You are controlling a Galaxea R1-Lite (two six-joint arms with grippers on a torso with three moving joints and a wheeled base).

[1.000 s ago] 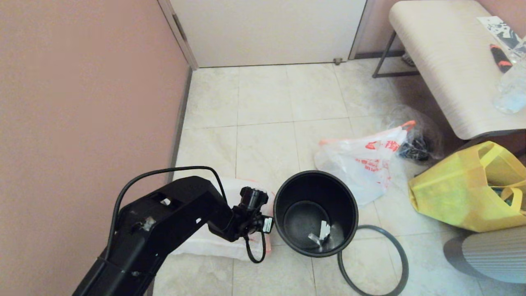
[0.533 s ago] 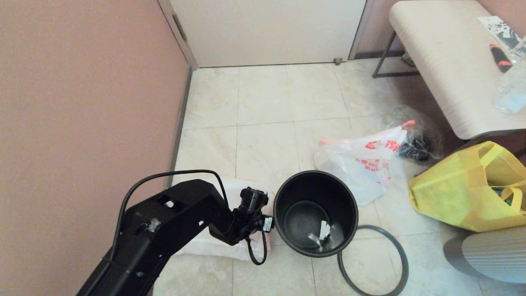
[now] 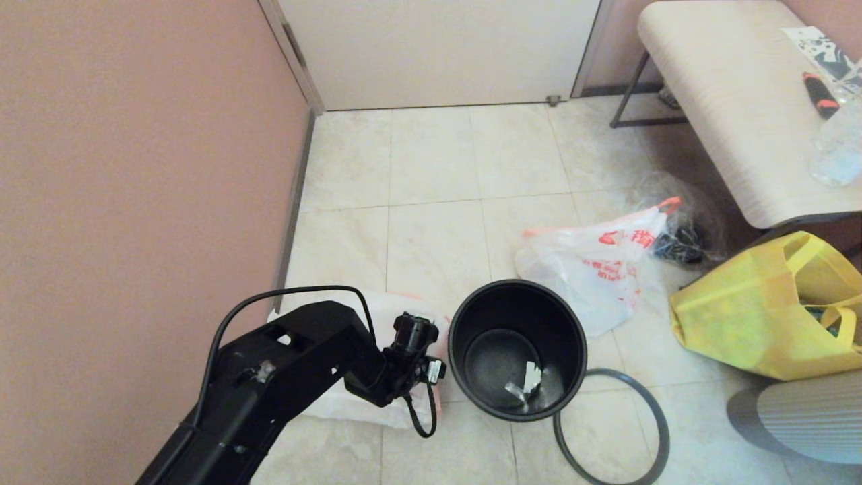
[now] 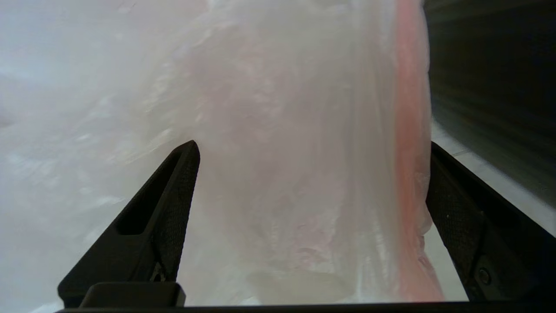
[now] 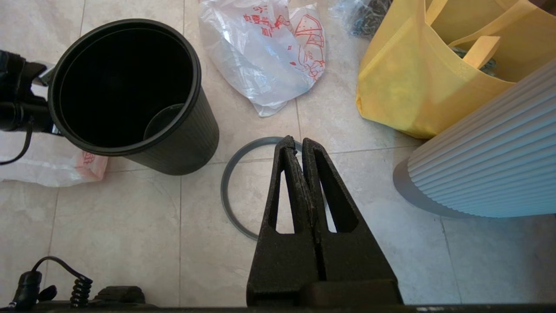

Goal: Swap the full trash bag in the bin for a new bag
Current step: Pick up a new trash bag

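A: Since the earlier look, our left arm has drawn back a little toward us; the bags and the bin [image 3: 517, 350] lie where they were. Left gripper [image 4: 304, 182]: jaws spread wide, straddling the new bag [image 4: 278, 143], nothing pinched.

B: Agreed. The new bag lies flat on the floor [image 3: 431, 175] against the bin's left side, beside the pink wall. The bin stands bare, its rim hoop [image 3: 613, 428] off and lying on the tiles against its right side. The full trash bag [image 3: 592, 269] is already out, slumped on the floor beyond the bin.

A: Step in hand, as we judge it: gathering the new bag. We'd sink the jaws until a fold bunches between them, close near the orange-red edge, then lift slowly; thin film slips.

B: Right gripper [image 5: 302, 145] pressed shut, empty, parked above the hoop.

A: Surroundings: pale glossy tiles, a closed door at the far end, a cushioned bench at the far right, a yellow tote [image 3: 761, 310] beneath it.
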